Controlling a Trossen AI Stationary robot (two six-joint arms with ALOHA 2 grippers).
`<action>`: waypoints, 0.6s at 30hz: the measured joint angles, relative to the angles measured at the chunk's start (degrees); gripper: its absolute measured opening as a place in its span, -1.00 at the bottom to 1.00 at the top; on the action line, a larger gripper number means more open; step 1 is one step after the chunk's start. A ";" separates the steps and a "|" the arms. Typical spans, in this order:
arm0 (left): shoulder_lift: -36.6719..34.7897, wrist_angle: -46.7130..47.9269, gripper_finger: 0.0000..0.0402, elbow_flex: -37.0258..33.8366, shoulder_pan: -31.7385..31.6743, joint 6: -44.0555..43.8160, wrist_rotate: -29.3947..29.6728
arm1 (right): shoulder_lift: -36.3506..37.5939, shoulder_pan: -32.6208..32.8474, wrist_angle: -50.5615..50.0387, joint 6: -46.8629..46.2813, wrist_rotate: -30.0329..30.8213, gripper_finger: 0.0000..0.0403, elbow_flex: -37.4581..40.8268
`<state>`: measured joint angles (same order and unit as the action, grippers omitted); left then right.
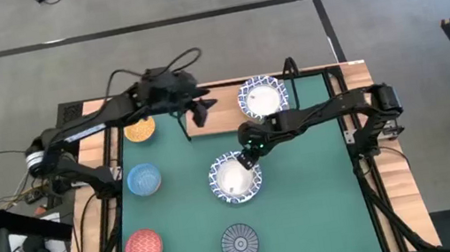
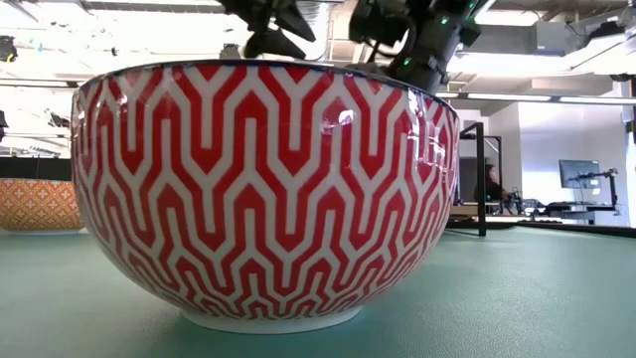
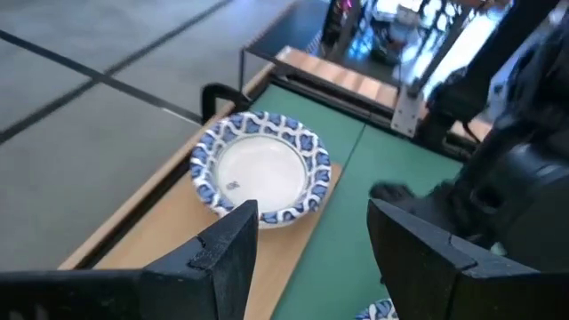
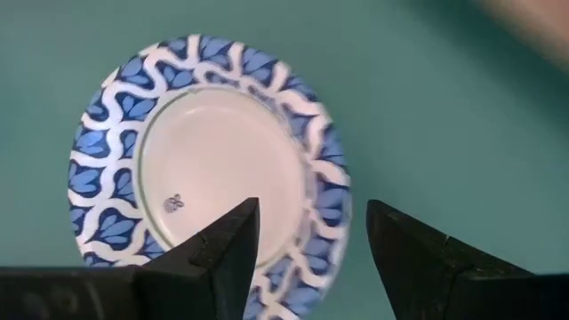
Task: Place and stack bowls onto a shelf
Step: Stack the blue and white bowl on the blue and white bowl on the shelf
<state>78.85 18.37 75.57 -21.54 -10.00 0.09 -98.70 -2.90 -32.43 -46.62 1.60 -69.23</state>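
Observation:
A white bowl with a blue patterned rim (image 1: 262, 98) (image 3: 262, 169) sits on the light-wood shelf (image 1: 220, 120) (image 3: 178, 231) at the table's far edge. My left gripper (image 1: 203, 110) (image 3: 311, 258) hovers open just left of that bowl. Another blue-rimmed white bowl (image 1: 235, 179) (image 4: 209, 173) rests on the green mat. My right gripper (image 1: 247, 156) (image 4: 311, 258) is open above its far right rim, one finger on either side of the rim line, apart from it. The yellow (image 1: 140, 130), light blue (image 1: 144, 179), red (image 1: 144, 248) (image 2: 263, 189) and dark striped (image 1: 240, 242) bowls stand on the mat.
The green mat (image 1: 315, 193) has free room on its right half. The shelf's black wire frame (image 1: 289, 66) (image 3: 218, 93) rises by the far bowl. In the low view the red bowl blocks most of the table; the yellow bowl (image 2: 40, 204) shows to its left.

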 joint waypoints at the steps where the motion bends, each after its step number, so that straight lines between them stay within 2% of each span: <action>1: -1.61 -0.02 -0.02 -1.31 0.00 -0.24 0.55 | -0.86 0.01 0.91 0.47 -0.23 0.17 0.00; 7: -8.45 0.04 -0.02 -6.09 0.17 -0.34 3.76 | -5.89 -0.02 2.67 7.20 -0.41 0.17 0.02; 12: -11.00 0.97 -0.02 -7.58 0.20 -0.78 5.35 | -8.27 -0.26 2.54 10.50 -0.39 0.10 0.02; 15: -11.13 1.31 -0.02 -7.58 0.37 -1.25 6.08 | -8.41 -0.31 1.97 12.64 0.12 -0.05 0.02; 18: -11.08 1.99 -0.02 -7.58 0.48 -1.71 6.67 | -7.99 -0.24 1.79 15.04 0.20 -0.33 0.02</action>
<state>67.77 20.36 67.99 -21.06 -11.70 6.76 -106.69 -3.14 -30.63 -31.58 1.80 -69.21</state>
